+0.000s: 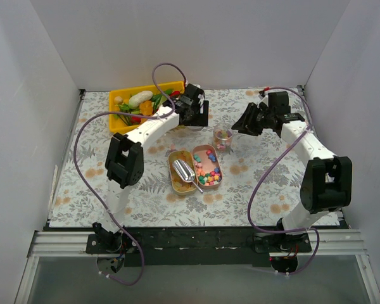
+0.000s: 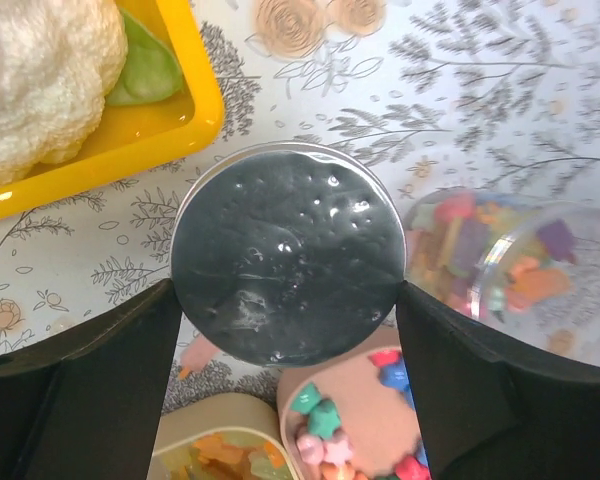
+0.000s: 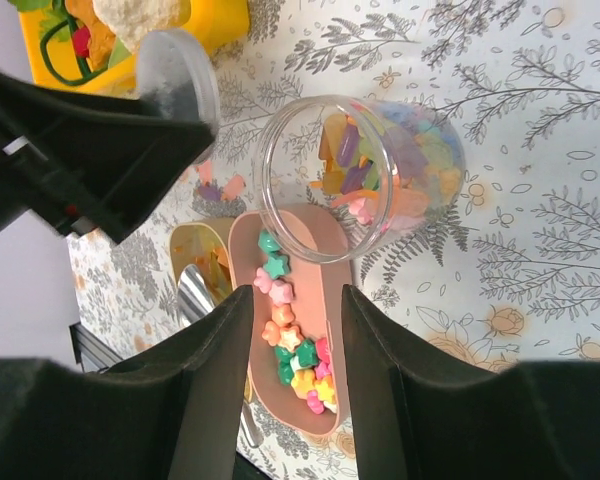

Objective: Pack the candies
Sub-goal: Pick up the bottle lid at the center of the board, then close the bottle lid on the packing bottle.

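A clear jar [image 1: 223,137] holding pastel candies [image 3: 400,165] stands open on the table. More coloured candies [image 3: 298,345] lie in a pink tray [image 1: 207,166]. Yellow-orange candies [image 2: 220,455] lie in a tan tray [image 1: 177,180] with a metal scoop [image 1: 185,171]. My left gripper [image 2: 285,300] is shut on the jar's round lid [image 2: 285,265] and holds it above the table beside the jar [image 2: 500,260]. My right gripper [image 3: 295,300] is open and empty, its fingers just short of the jar [image 3: 360,170], over the cloth to its right.
A yellow tray [image 1: 117,123] of toy vegetables stands at the back left, close to my left gripper [image 1: 196,117]. A few stray candies [image 3: 220,187] lie on the floral cloth near the jar. White walls enclose the table on three sides.
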